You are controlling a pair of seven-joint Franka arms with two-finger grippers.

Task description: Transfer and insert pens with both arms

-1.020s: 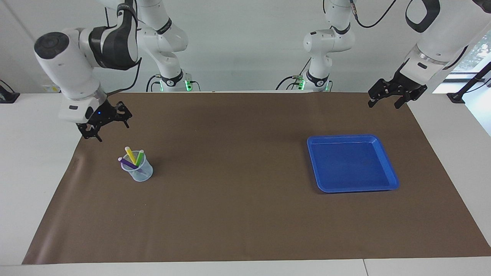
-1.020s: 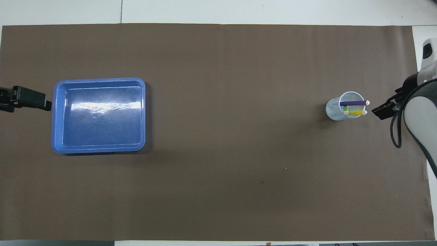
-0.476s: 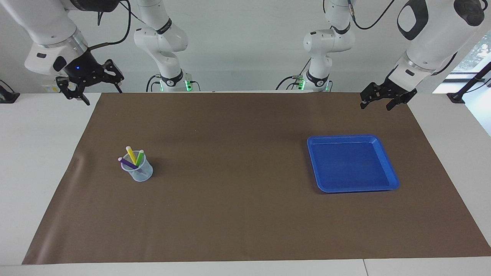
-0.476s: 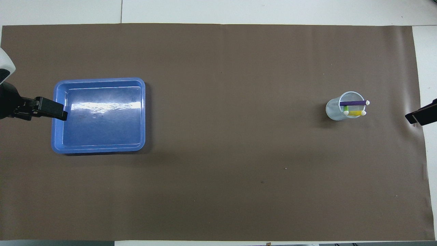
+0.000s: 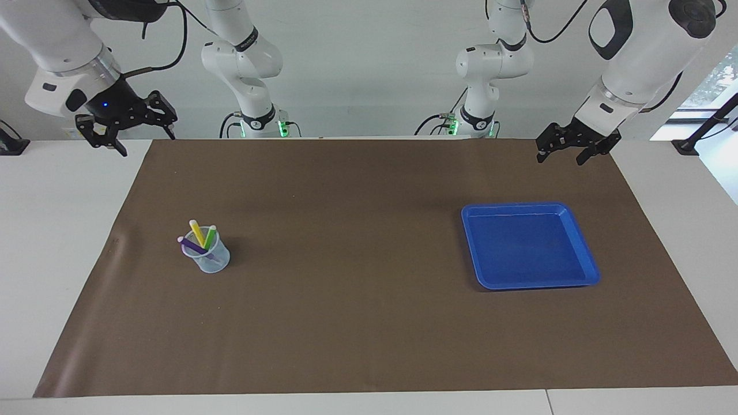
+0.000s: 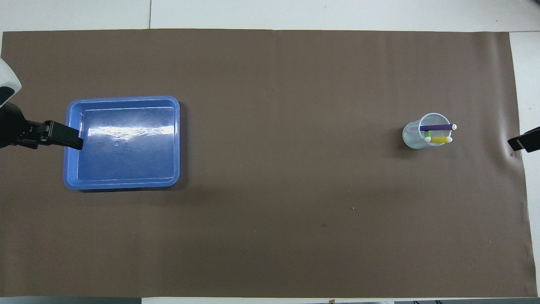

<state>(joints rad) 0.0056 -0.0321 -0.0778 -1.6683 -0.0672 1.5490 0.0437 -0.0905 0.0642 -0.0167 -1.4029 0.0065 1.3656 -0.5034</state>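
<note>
All three pens sit in the cup toward the right arm's end of the worktop: yellow pen, green pen and purple pen, cap ends up and leaning on the rim. The tray toward the left arm's end holds nothing. So the task looks done, insertion included, with nothing visibly left but parking the arms; that's a read from the layout only. Right hand hangs raised over the mat's short edge at its own end, well apart from the cup, jaws spread, holding nothing. Left hand hangs raised over the tray's outer side, also spread and empty. Overhead, the left hand seems to overlap the tray rim, but the facing view shows it up in the air and not touching. The right hand is cut off at the frame edge overhead, only a black tip showing. The pens' lower ends are blurred through the cup wall, so I can't tell how deep they sit or whether they touch the bottom. Upper arms run out of frame.
</note>
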